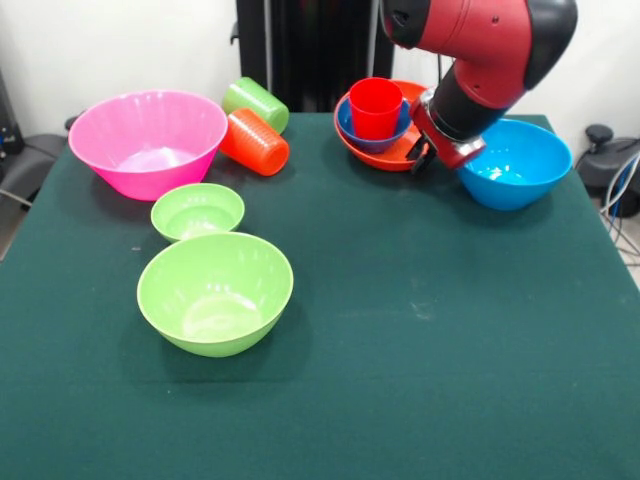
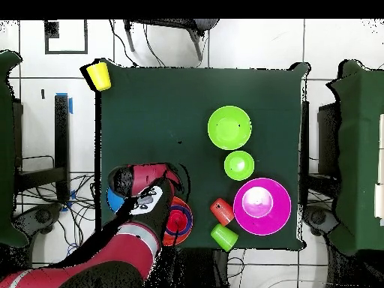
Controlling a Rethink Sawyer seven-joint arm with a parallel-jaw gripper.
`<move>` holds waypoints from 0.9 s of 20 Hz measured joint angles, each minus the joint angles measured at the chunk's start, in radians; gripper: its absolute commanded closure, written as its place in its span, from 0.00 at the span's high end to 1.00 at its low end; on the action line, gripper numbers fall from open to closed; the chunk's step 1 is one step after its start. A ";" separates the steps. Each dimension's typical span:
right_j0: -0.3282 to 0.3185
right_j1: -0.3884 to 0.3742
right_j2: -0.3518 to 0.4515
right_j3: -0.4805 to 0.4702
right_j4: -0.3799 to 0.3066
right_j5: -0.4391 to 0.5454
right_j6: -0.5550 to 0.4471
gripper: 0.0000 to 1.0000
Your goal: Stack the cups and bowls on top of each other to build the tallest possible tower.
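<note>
The tower is a wide orange bowl (image 1: 388, 162) at the table's far side, holding a small dark blue bowl (image 1: 350, 124) with an upright red cup (image 1: 376, 106) inside; the red cup also shows in the overhead view (image 2: 177, 221). My gripper (image 1: 425, 152) hangs low between this stack and the large blue bowl (image 1: 515, 165), close to the orange rim; it is closed. The orange cup (image 1: 255, 141) and light green cup (image 1: 255, 103) lie on their sides. The pink bowl (image 1: 150, 140), small green bowl (image 1: 197, 210) and large green bowl (image 1: 215, 292) stand apart.
The yellow cup (image 2: 98, 75) lies on the table by one corner in the overhead view. My arm (image 2: 142, 206) covers part of the blue bowl (image 2: 114, 200) there. Cables and chairs surround the table.
</note>
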 measured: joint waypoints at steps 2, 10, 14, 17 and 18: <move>0.001 -0.001 0.000 0.000 0.000 0.005 0.000 0.00; 0.011 -0.031 -0.002 -0.004 0.000 0.056 0.000 0.00; 0.011 -0.055 -0.003 -0.015 0.000 0.074 0.000 0.00; 0.011 -0.084 -0.003 -0.024 0.000 0.101 0.000 0.00; 0.011 -0.095 -0.003 -0.026 -0.001 0.112 0.000 0.00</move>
